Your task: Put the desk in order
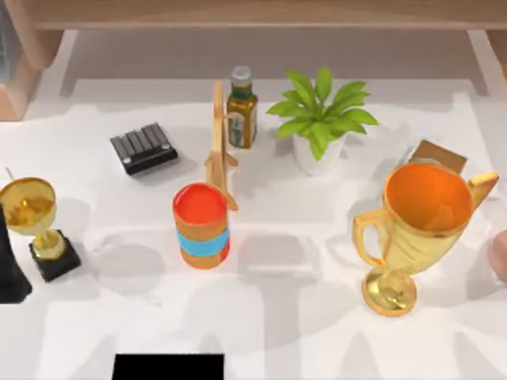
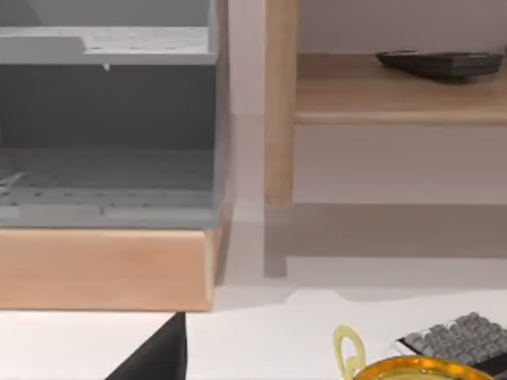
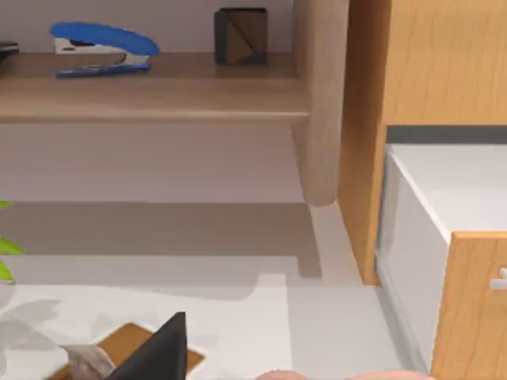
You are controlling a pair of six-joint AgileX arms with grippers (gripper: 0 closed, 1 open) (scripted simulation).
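Note:
The desk (image 1: 317,317) is a broad white tabletop with several things standing on it. A small gold trophy (image 1: 32,212) on a black base is at the left. Just beside it, at the left edge, stands a dark part of my left arm (image 1: 11,269). A dark piece of my left gripper (image 2: 154,356) shows low in the left wrist view, near the trophy's rim (image 2: 420,368). A dark piece of my right gripper (image 3: 154,352) shows over a brown card (image 3: 131,342) in the right wrist view.
In the middle are a black keypad (image 1: 144,148), a wooden stand (image 1: 220,150), an oil bottle (image 1: 242,107), a potted plant (image 1: 321,119) and an orange can (image 1: 202,226). A large gold cup (image 1: 416,229) stands right. The shelf holds a blue stapler (image 3: 103,47).

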